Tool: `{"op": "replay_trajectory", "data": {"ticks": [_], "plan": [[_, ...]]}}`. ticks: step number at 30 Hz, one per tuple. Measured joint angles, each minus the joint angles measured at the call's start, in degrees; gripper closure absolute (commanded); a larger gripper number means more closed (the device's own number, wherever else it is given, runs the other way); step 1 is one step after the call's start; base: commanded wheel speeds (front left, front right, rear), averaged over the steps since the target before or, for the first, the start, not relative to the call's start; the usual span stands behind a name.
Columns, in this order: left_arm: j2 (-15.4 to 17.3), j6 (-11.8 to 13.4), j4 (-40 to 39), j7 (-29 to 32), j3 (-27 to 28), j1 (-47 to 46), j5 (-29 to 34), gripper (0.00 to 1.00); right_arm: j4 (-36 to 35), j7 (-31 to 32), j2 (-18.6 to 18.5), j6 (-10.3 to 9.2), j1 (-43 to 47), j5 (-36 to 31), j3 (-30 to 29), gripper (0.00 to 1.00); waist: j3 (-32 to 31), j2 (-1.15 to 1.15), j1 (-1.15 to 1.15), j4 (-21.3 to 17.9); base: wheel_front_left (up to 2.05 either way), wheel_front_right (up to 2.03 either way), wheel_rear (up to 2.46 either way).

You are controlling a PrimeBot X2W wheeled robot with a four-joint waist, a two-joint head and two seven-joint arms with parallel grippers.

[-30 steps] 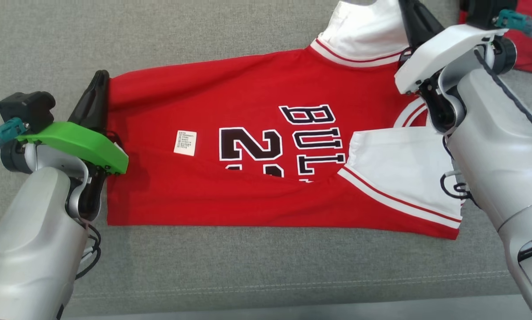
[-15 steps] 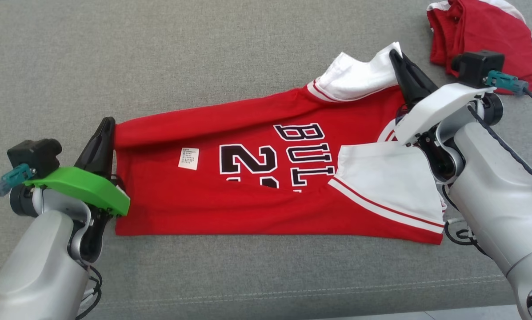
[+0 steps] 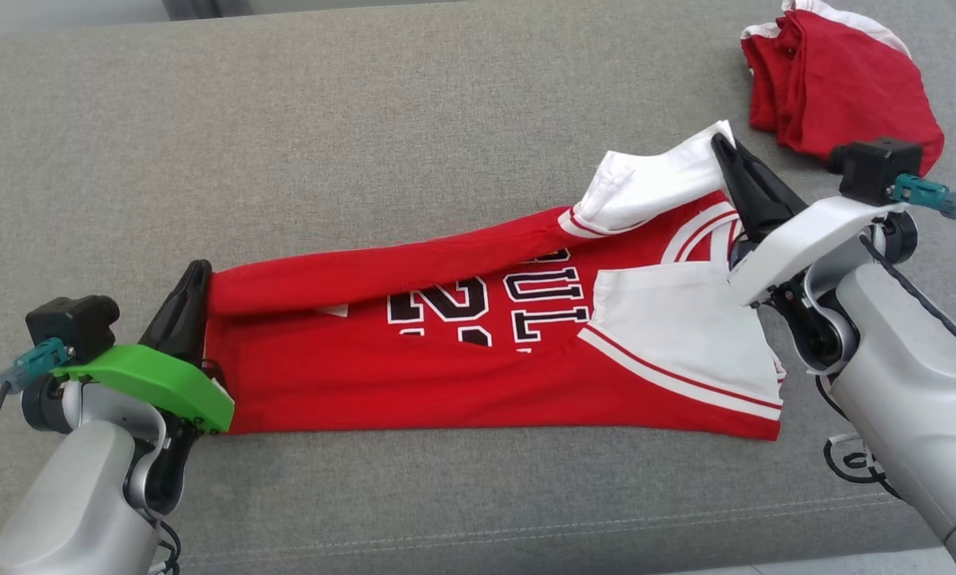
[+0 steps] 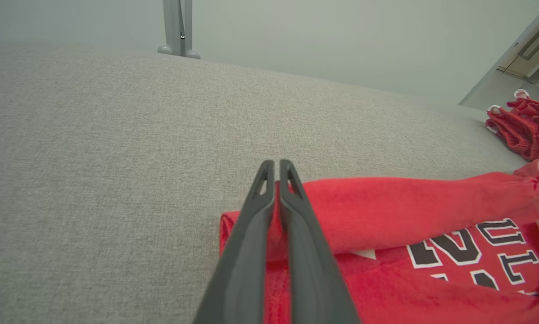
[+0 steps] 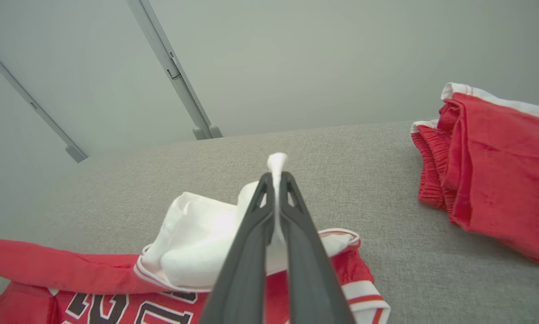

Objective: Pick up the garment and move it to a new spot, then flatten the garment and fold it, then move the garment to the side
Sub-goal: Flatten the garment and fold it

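My left gripper and right gripper each pinch the one jersey. One more red cloth lies upper right.

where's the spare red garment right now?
Head view, top right: the spare garment lies bunched on the grey cushion, beyond the right claw and apart from the jersey.

Cushion free past jersey; red bundle blocks R.
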Motion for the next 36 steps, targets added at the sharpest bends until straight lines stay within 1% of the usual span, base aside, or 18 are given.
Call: {"op": "replay_trajectory", "data": {"ticks": [4,13,17,20,27,36], "plan": [[0.0,0.0,-0.2,0.0,-0.2,1.1,-0.1,1.00,-2.0,0.0,-0.6,0.00,1.9,0.4,0.9,1.00,-0.5,0.00,0.00,-0.2,0.00,0.00,0.00],[-0.1,0.0,1.2,0.0,-2.9,4.3,-0.5,1.00,-3.7,0.0,-2.8,0.00,6.6,1.5,2.5,1.00,-2.1,0.00,0.00,-0.7,0.00,0.00,0.00],[-0.2,0.0,1.8,0.0,-3.3,5.1,-0.5,1.00,-4.1,0.0,-3.4,0.00,8.7,2.4,3.3,1.00,-2.8,0.00,0.00,-0.7,0.00,0.00,0.00],[-0.2,0.0,2.0,0.0,-3.3,5.6,-0.5,1.00,-4.9,0.0,-3.4,0.00,10.0,3.1,4.1,0.98,-3.2,0.00,0.00,-0.7,0.00,0.00,0.00],[-0.2,0.0,2.2,0.0,-3.3,5.6,-1.9,1.00,-5.2,0.0,-3.8,0.00,12.2,4.3,6.0,1.00,-3.5,0.00,0.00,-0.7,0.00,0.00,0.00],[-0.2,0.0,2.3,0.0,-2.8,5.6,-1.9,1.00,-5.6,0.0,-4.8,0.00,13.7,6.0,6.0,1.00,-3.5,0.00,0.00,-0.5,0.00,0.00,0.00]]}}
